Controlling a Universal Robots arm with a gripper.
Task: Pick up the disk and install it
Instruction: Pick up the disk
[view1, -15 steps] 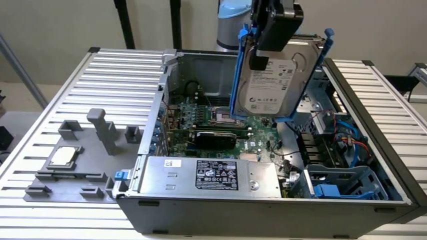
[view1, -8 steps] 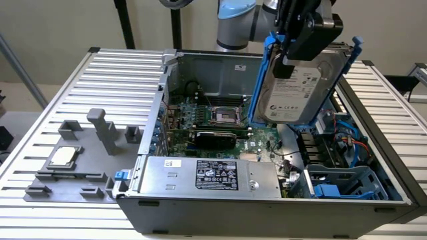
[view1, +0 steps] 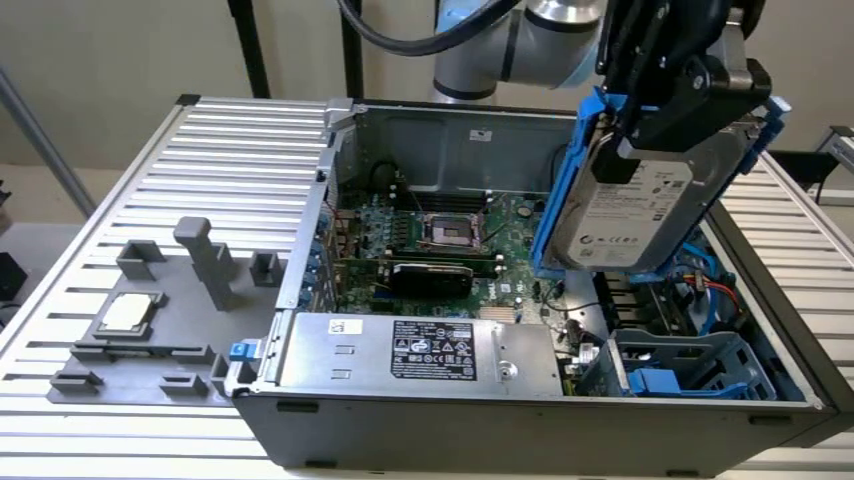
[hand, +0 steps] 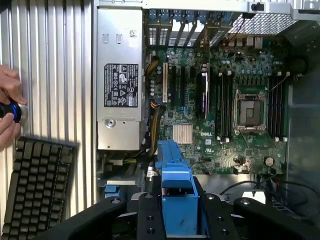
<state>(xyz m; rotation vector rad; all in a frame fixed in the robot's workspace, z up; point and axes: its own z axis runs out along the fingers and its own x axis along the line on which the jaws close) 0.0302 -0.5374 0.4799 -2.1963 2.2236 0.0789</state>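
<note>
Clamping the disk (view1: 638, 205) by its upper edge, my pincer (view1: 674, 115) hangs over the open computer case (view1: 441, 425), its black fingers clenched on the bright blue carrier. The disk hangs just below my pincer, tilted and nearly on edge, white label facing outward, touching nothing in the case. Below it, off to one side, sits the drive cage (view1: 687, 365) with 1 blue bracket inside. Lower down, beside the cage, spreads the green motherboard (view1: 501, 215), and the grey power supply (view1: 414, 350) with its black label lies next to that. Well away from my pincer, on the ribbed bench (view1: 240, 150), a grey fixture (view1: 200, 265) carries 1 small silver chip (view1: 124, 312). A keyboard (hand: 37, 190) and a person's hand (hand: 10, 107) on a blue-ringed knob sit outside the case.
</note>
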